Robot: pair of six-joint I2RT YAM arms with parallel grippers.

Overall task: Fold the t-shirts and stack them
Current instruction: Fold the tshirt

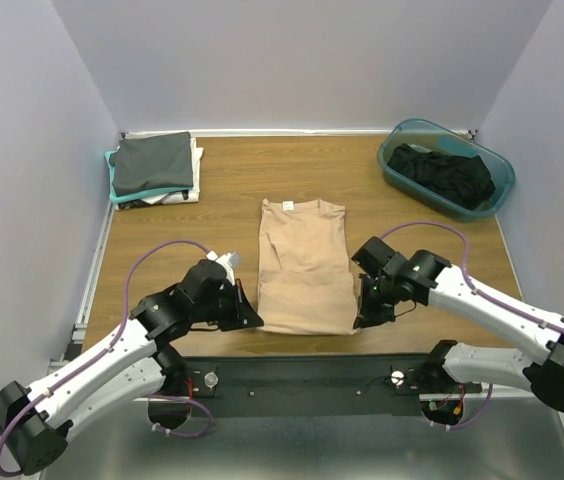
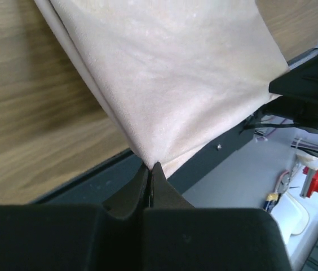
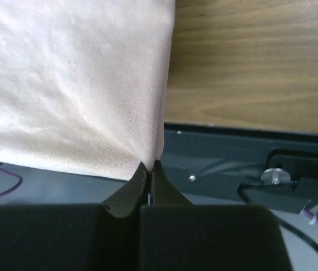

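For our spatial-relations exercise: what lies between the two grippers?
The tan t-shirt, its near edge running from left gripper to right gripper; the top view shows it.

- No writing, brand, number or sign can be read anywhere I look.
- The tan t-shirt [image 1: 304, 265] has a small pale neck tag [image 1: 287, 205] at its collar, at the end away from the left gripper [image 1: 252, 318] and the right gripper [image 1: 364, 314]. It is too small to make out.

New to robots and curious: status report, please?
Left claw shut on tan shirt, near left corner. Right claw shut on near right corner. Folded pile far left, tub far right.
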